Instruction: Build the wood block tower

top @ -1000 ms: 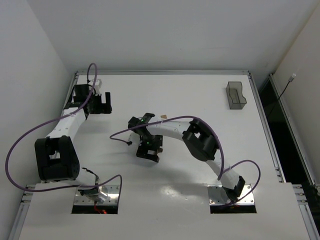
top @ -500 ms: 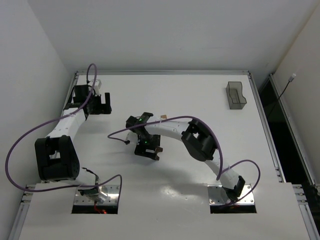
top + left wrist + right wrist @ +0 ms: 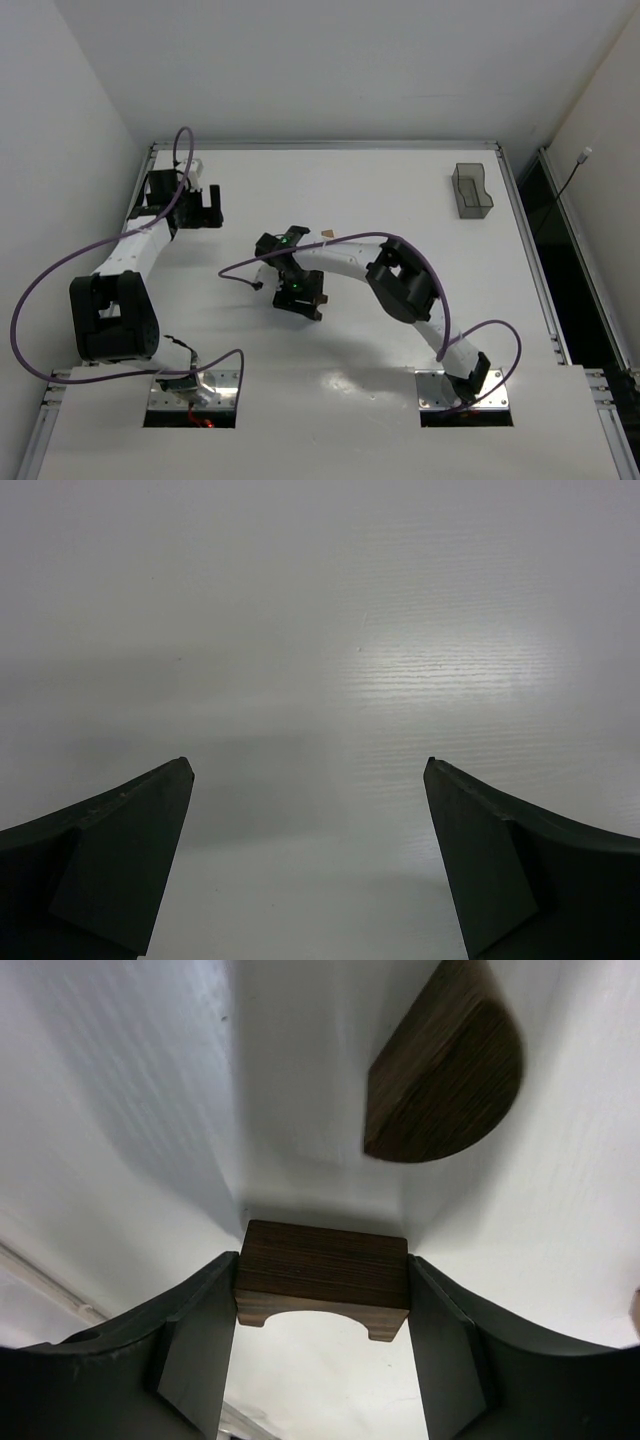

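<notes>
My right gripper [image 3: 322,1278] is shut on a dark brown arch-shaped wood block [image 3: 322,1275], pinched by its two ends between the fingers. A dark brown half-round wood block [image 3: 445,1070] lies on the white table just beyond it. In the top view the right gripper [image 3: 300,297] is near the table's middle, with a small tan block [image 3: 327,233] beyond it. My left gripper [image 3: 310,770] is open and empty over bare table, at the far left in the top view [image 3: 203,208]. No tower is in view.
A grey translucent plastic tray [image 3: 471,190] stands at the back right of the table. Purple cables loop from both arms. The right arm's elbow [image 3: 400,280] hangs over the table's middle right.
The right gripper closed on the arch block near the table's middle. The left arm has not moved.
</notes>
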You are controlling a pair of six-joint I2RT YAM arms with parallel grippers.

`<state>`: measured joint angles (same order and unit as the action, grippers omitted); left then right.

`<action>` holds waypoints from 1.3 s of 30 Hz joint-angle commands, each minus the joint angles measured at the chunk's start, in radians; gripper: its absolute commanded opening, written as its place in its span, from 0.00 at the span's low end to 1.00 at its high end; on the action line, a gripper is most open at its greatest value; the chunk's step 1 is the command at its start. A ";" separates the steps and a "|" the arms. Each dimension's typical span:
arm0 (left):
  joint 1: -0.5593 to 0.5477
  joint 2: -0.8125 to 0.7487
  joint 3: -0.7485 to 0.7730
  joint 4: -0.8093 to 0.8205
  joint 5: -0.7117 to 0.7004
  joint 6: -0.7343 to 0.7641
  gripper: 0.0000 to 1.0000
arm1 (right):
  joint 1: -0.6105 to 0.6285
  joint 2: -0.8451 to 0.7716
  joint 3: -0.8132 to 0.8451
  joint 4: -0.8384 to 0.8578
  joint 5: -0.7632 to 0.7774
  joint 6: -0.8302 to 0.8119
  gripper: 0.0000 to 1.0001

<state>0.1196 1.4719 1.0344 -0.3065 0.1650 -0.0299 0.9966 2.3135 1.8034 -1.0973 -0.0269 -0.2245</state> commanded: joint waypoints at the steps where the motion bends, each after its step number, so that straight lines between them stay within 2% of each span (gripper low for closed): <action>1: 0.011 -0.004 -0.005 0.040 0.010 0.010 1.00 | -0.010 -0.106 -0.071 0.075 -0.045 0.023 0.00; 5: 0.011 -0.004 -0.005 0.040 0.010 0.010 1.00 | -0.079 -0.261 -0.160 0.271 -0.102 0.063 0.00; 11: 0.011 0.005 0.004 0.020 0.030 0.001 1.00 | -0.191 -0.564 -0.428 0.583 -0.249 0.109 0.00; 15: 0.011 -0.015 0.004 0.029 0.062 0.001 1.00 | -0.313 -0.707 -0.571 0.810 -0.385 0.131 0.00; 19: 0.011 -0.004 0.015 0.038 0.071 -0.008 1.00 | -0.459 -0.698 -0.581 0.861 -0.603 0.154 0.00; 20: 0.011 0.005 0.029 0.020 0.071 -0.008 1.00 | -0.486 -0.698 -0.596 0.884 -0.696 0.163 0.00; 22: 0.011 0.024 0.053 0.006 0.071 -0.019 1.00 | -0.539 -0.709 -0.611 0.947 -0.748 0.163 0.00; 28: 0.011 0.047 0.062 -0.005 0.080 -0.028 1.00 | -0.657 -0.700 -0.633 1.037 -1.007 -0.048 0.00; 30: 0.011 0.056 0.072 -0.014 0.080 -0.028 1.00 | -0.677 -0.672 -0.607 1.015 -1.053 -0.129 0.00; 31: 0.011 0.056 0.072 -0.014 0.080 -0.028 1.00 | -0.687 -0.672 -0.596 0.961 -1.085 -0.248 0.00; 34: 0.011 0.065 0.072 -0.023 0.068 -0.028 1.00 | -0.710 -0.660 -0.585 0.926 -1.139 -0.430 0.00; 37: 0.011 0.074 0.072 -0.023 0.068 -0.028 1.00 | -0.719 -0.651 -0.596 0.935 -1.162 -0.522 0.00; 39: 0.011 0.088 0.081 -0.032 0.068 -0.028 1.00 | -0.728 -0.605 -0.546 0.852 -1.182 -0.646 0.00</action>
<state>0.1196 1.5436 1.0710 -0.3351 0.2218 -0.0467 0.2775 1.6737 1.1828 -0.2188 -1.0733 -0.6117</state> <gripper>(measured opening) 1.000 0.578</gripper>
